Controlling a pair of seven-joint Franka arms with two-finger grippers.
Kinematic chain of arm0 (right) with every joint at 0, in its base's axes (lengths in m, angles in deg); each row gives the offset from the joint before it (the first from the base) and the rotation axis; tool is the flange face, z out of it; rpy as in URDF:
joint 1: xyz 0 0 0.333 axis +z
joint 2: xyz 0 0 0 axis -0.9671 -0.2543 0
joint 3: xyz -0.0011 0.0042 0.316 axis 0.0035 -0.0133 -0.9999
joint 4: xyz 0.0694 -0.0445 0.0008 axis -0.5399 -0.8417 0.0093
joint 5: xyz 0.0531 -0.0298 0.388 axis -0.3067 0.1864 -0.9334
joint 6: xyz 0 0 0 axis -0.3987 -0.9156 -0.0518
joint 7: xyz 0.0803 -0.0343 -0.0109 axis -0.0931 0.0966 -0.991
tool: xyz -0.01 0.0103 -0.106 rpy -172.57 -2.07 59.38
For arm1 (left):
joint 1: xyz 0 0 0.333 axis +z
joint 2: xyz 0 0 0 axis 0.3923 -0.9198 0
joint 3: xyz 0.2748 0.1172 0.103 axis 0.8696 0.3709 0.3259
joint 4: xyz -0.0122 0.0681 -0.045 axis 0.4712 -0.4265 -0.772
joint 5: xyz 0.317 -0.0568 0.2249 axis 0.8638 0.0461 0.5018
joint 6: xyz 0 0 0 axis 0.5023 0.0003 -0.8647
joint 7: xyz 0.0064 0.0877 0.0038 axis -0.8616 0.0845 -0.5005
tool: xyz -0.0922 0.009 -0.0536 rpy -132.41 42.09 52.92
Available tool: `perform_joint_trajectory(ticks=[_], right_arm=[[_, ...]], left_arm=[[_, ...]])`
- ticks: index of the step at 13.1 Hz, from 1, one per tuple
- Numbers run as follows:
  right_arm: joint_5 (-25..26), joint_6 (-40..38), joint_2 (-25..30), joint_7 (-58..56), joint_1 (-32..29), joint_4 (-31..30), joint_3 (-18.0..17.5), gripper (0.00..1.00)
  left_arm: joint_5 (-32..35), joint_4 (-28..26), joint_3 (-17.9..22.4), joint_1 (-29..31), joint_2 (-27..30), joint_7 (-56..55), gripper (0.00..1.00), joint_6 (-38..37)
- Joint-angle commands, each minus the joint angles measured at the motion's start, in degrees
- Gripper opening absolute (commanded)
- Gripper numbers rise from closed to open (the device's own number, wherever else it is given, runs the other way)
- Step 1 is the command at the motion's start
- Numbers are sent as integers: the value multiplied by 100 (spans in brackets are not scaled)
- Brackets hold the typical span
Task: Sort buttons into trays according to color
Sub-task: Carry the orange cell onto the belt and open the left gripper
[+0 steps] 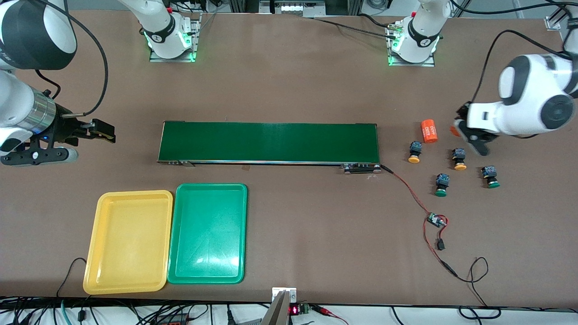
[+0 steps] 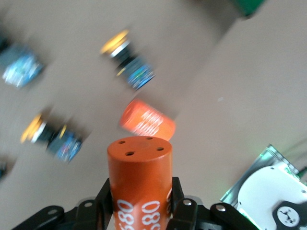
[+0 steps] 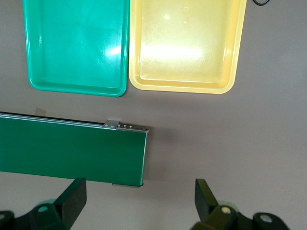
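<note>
Two buttons with yellow-orange caps [image 1: 415, 152] [image 1: 459, 159] and two with green caps [image 1: 442, 185] [image 1: 491, 176] lie on the table at the left arm's end. My left gripper [image 1: 469, 135] hangs over the table just beside them, shut on an orange cylinder [image 2: 139, 172] with white print, not on a button. The yellow tray [image 1: 128, 241] and the green tray [image 1: 207, 232] sit empty side by side, nearer the camera at the right arm's end. My right gripper [image 1: 97, 131] waits open and empty past the belt's end, its fingers [image 3: 72, 196] wide apart.
A second orange cylinder [image 1: 430, 131] lies beside the buttons. The long dark-green conveyor belt [image 1: 268, 142] crosses the table's middle. A red cable with a small circuit board [image 1: 437, 220] runs from the belt's end toward the front edge.
</note>
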Motion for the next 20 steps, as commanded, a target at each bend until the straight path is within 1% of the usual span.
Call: perform_joint_trajectory(ticks=[1,2,4,5,6,8,10,12,14,16,17,18,19,20], right_arm=[[21,-44,15,-47,-13,16,-18,100],[21,-44,15,-47,-13,16,-10,100],[-23,-44,15,-47,-13,7,-10,100],[-40,-52,6,-47,-13,7,-10,100],[-41,-53,6,-47,-13,7,-10,100],[-49,-44,-38,-47,-4,7,-18,100],[-49,-44,-38,-47,-13,7,-18,100],[-49,-53,-73,-55,-13,7,-10,100],[-49,-53,-91,-47,-21,-2,-10,100],[-49,-44,-126,-55,-30,7,-18,100],[-49,-52,-126,-47,-39,-2,-10,100],[-58,-53,-126,-47,-48,-2,-10,100],[-75,-53,-126,-55,-57,-10,-10,100],[-84,-53,-126,-55,-57,-10,-10,100]], left_arm=[[-46,156,-852,65,-149,334,12,-33],[-73,156,-1143,65,-263,334,12,220],[-73,147,-1583,47,-640,334,12,774],[-64,139,-1785,-5,-772,317,12,1037],[-56,78,-1892,-119,-852,282,11,1318],[84,77,-1893,-452,-1307,325,11,1889],[321,86,-1866,-742,-1520,317,11,2348],[943,103,-1857,-858,-1740,116,11,2577],[1253,121,-1849,-910,-1854,19,12,2683],[1639,112,-1849,-981,-1881,-262,16,2683],[1745,112,-1849,-981,-1951,-368,19,2683],[1798,130,-1849,-981,-1969,-447,46,2683],[1799,130,-1849,-981,-1969,-448,99,2683],[1799,138,-1857,-964,-1960,-465,100,2683]])
